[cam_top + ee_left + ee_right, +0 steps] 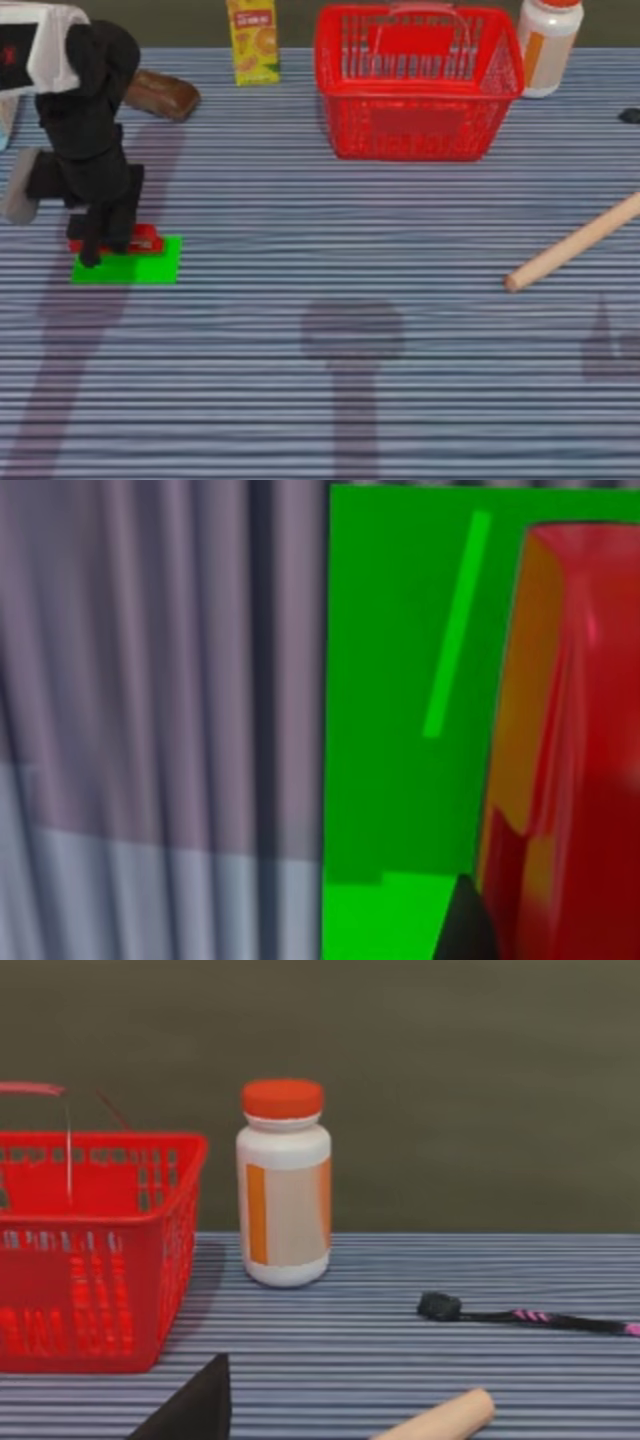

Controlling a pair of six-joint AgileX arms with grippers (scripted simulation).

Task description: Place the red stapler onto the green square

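My left gripper point(105, 243) stands low over the red stapler point(147, 238), fingers straddling it; whether they pinch it I cannot tell. The stapler lies across the far edge of the green square point(150, 266).

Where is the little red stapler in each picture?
Top view: the stapler lies at the left side of the table, on the far edge of the green square, partly hidden under the left claw.
Left wrist view: the stapler fills one side, very close, with the green square beside it.
Right wrist view: not in it.
Shared landmark: the green square, seen in the top and left wrist views.
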